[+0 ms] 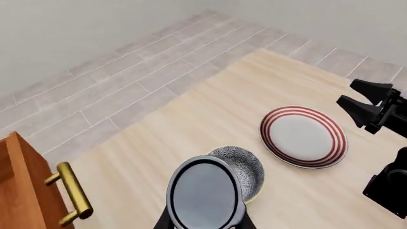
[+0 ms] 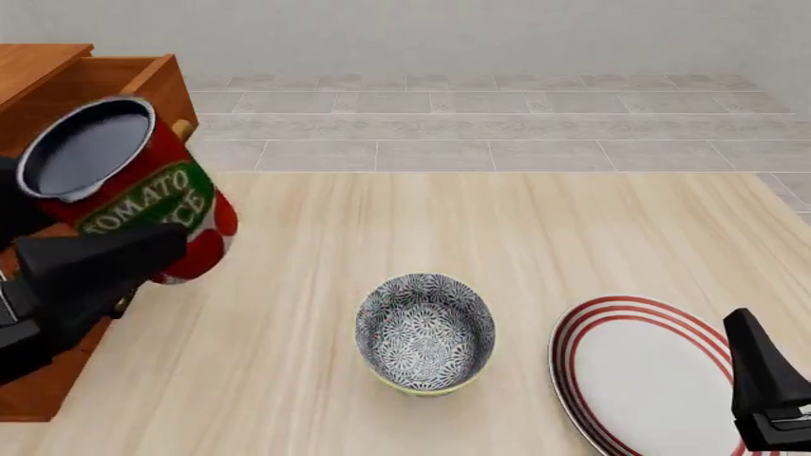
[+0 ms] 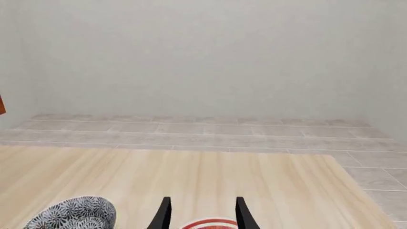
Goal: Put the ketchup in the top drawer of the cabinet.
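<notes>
While the left pincer (image 2: 89,271) pinches the ketchup (image 2: 121,185) aloft beside the open top drawer (image 2: 121,71) of the cabinet (image 2: 38,62), right pincer (image 3: 200,214) sits spread over plate (image 2: 659,375), bowl (image 2: 424,332) nearby on counter (image 2: 507,228).

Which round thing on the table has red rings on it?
The plate, on the right of the front view, near the right gripper. It is flat and white with red stripes round its rim. The bowl beside it is deeper, with a grey pattern.

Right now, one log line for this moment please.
left gripper: shut on ketchup, lifted beside cabinet | top drawer: open | right gripper: open, idle over plate
</notes>
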Robot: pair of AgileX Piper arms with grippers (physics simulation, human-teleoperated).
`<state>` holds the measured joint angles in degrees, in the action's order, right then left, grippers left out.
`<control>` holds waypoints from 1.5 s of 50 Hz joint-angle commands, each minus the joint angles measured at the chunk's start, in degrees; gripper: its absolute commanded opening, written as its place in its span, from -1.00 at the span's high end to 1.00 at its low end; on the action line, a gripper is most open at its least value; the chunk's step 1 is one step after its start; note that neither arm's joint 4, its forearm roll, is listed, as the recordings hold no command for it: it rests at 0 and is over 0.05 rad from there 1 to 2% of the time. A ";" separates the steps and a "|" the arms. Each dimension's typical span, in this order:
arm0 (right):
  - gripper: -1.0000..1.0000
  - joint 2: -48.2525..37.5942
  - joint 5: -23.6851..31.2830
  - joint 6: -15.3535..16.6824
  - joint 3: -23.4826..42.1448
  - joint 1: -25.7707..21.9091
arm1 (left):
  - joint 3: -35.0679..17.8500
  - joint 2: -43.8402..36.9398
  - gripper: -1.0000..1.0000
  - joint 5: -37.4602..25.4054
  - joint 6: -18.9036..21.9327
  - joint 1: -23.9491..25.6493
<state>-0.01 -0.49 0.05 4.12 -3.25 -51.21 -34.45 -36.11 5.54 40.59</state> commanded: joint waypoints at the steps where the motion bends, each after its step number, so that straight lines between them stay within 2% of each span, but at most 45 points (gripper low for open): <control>1: -1.00 0.00 -0.01 0.18 -0.13 0.03 | -9.28 2.89 1.00 -11.75 -0.06 -3.59; 2: -1.00 0.00 -0.30 0.18 -0.44 0.05 | -9.23 3.24 1.00 -12.62 1.30 -4.21; 3: -1.00 0.00 -0.40 0.20 -0.58 0.07 | -10.20 3.31 1.00 -14.18 0.54 -4.73; 7: -1.00 0.00 -0.53 0.19 -0.82 0.01 | -11.85 3.75 1.00 -16.99 3.02 -6.79; 9: -1.00 0.00 -0.10 0.25 -0.48 -0.05 | -15.43 3.34 1.00 -20.41 4.05 -8.45; 11: -1.00 0.00 -0.21 0.21 -0.54 0.04 | -17.45 2.68 1.00 -22.21 3.84 -8.70; 14: -1.00 0.00 -0.51 0.32 -0.83 0.08 | -19.15 2.42 1.00 -24.57 5.67 -10.63; 20: -1.00 0.00 -0.24 0.54 -0.57 -0.13 | -24.92 0.83 1.00 -27.65 6.97 -13.20; 22: -1.00 0.00 -0.23 0.54 -0.47 -0.16 | -26.19 0.28 1.00 -28.37 5.85 -15.32; 28: -1.00 0.00 -0.06 0.52 -0.37 -0.16 | -28.81 -1.55 1.00 -29.70 7.25 -15.80; 35: -1.00 0.00 0.29 0.57 -0.17 -0.25 | -28.16 -2.52 1.00 -29.65 7.93 -18.14; 50: -1.00 0.00 0.14 0.64 -0.47 -0.16 | -23.19 -3.41 1.00 -26.89 7.71 -27.00; 56: -1.00 0.00 0.24 0.68 -0.37 -0.14 | -26.90 -5.95 1.00 -27.36 8.33 -29.99; 60: -1.00 0.00 0.08 0.80 -0.49 -0.18 | -27.51 -7.15 1.00 -27.18 8.88 -31.47; 75: -1.00 0.00 -0.16 0.99 -0.97 -0.24 | -25.22 -9.58 1.00 -23.58 7.73 -36.28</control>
<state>-0.01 -0.23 0.94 3.68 -3.47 -77.15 -42.47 -61.51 12.50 7.36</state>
